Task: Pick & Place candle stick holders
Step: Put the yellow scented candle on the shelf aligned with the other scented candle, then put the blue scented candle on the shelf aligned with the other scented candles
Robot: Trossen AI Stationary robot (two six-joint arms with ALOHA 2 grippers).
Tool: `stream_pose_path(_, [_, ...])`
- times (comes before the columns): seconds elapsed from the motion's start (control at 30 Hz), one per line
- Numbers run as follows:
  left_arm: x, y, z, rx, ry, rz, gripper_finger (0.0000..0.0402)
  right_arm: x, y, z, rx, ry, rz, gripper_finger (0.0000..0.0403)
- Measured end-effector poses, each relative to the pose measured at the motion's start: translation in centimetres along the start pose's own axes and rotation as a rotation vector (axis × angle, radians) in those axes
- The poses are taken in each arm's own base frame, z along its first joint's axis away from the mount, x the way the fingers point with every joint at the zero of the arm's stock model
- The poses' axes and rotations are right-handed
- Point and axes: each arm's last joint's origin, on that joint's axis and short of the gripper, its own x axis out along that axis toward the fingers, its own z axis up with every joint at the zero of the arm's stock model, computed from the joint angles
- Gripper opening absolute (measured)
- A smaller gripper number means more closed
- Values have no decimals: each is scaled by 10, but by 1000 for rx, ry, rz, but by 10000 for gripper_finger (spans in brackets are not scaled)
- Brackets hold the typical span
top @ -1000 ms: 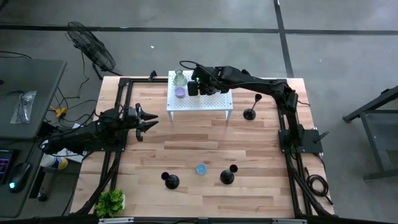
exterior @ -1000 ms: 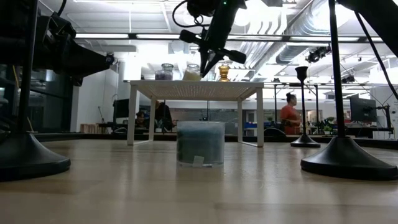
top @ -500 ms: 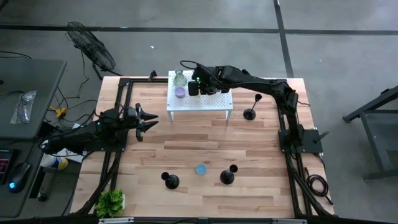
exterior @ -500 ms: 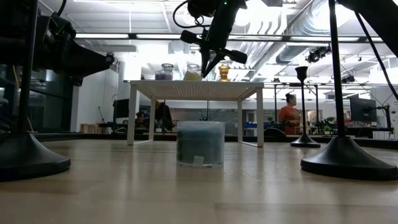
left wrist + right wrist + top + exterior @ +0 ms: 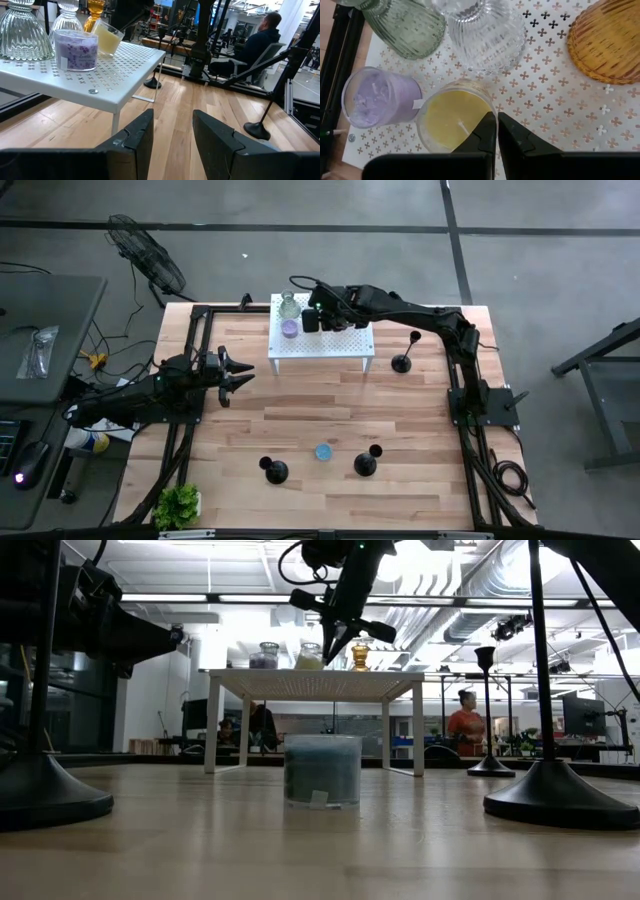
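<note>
My right gripper (image 5: 496, 131) reaches over the white perforated stand (image 5: 340, 345) and is shut on the yellow glass cup (image 5: 452, 120). A purple cup (image 5: 380, 97), a greenish glass (image 5: 407, 25), a clear glass (image 5: 485, 35) and an amber glass (image 5: 605, 45) stand on the stand beside it. A blue cup (image 5: 323, 451) stands on the table near the front, between two black holders (image 5: 272, 470) (image 5: 366, 463). A third black holder (image 5: 402, 363) stands right of the stand. My left gripper (image 5: 240, 372) is open and empty at the table's left. My right gripper pinches the yellow cup's rim (image 5: 490, 111), with one finger (image 5: 485, 137) over the wax inside and the other (image 5: 512, 137) outside the glass wall. The fingers come from above, pointing down. In the left wrist view the cup (image 5: 107, 37) is tilted, its bottom close to the stand's top.
A small green plant (image 5: 177, 504) sits at the near left corner. Black frame rails (image 5: 190, 380) run along the table's left and right sides. Bare wood (image 5: 320, 405) lies between the stand and the front row. People (image 5: 465, 725) show in the room beyond.
</note>
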Motion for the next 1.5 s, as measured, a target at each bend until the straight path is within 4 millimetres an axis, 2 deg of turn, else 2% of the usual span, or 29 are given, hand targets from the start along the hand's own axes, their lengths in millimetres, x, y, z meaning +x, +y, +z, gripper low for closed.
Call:
stream_pose_path(1.0, [0, 0, 0, 0, 0, 0, 134, 0, 0, 0, -4, -4, 6, 5])
stream_pose_path(1.1, [0, 0, 0, 0, 0, 0, 134, 0, 1, 0, -16, -5, 7, 18])
stream_pose_path(1.5, [0, 0, 0, 0, 0, 0, 134, -1, 1, 2, -13, -30, 4, 109])
